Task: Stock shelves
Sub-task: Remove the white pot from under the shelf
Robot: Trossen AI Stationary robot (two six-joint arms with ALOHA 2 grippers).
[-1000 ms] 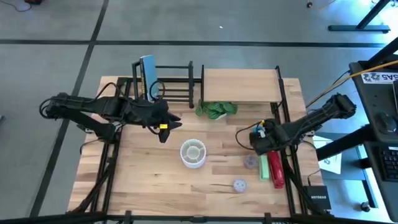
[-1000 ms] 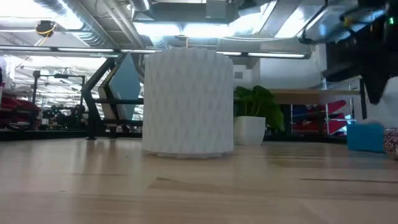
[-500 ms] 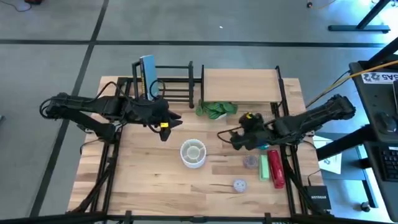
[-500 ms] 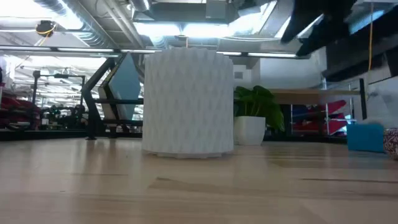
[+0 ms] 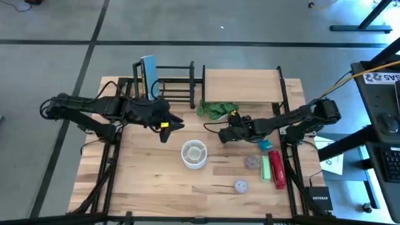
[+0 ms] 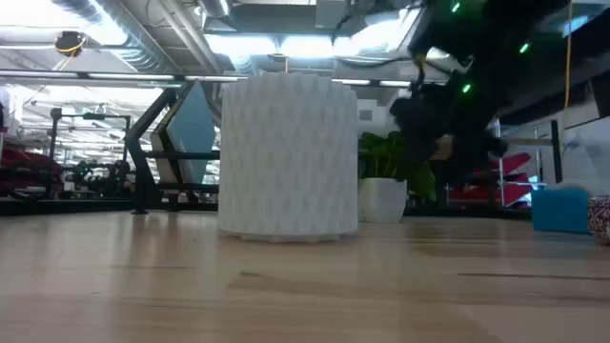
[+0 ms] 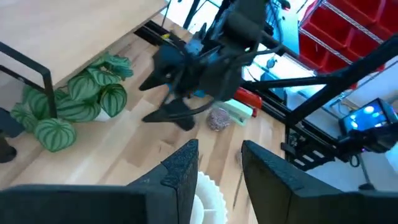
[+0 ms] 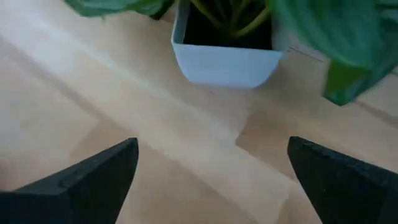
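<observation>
Colours on the table, as we see them

We see a white cup (image 5: 194, 154) with a diamond-relief pattern, a plant (image 5: 215, 110) with green, dark-striped leaves in a white pot (image 8: 225, 57), a light-wood shelf board (image 5: 241, 85) between black uprights, a black rack (image 5: 170, 84) holding a pale blue book (image 5: 148, 76), a red item (image 5: 278, 169) beside a green one (image 5: 265, 167), and dark grippers, left (image 5: 177, 123) and right (image 5: 220, 132).

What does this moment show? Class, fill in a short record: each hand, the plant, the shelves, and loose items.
Right hand: open, just short of the potted plant
Left hand: open, above the white cup
Plant: on the table, below the wood shelf
Black rack: holds a blue book
Loose items: teal block, green and red items
</observation>
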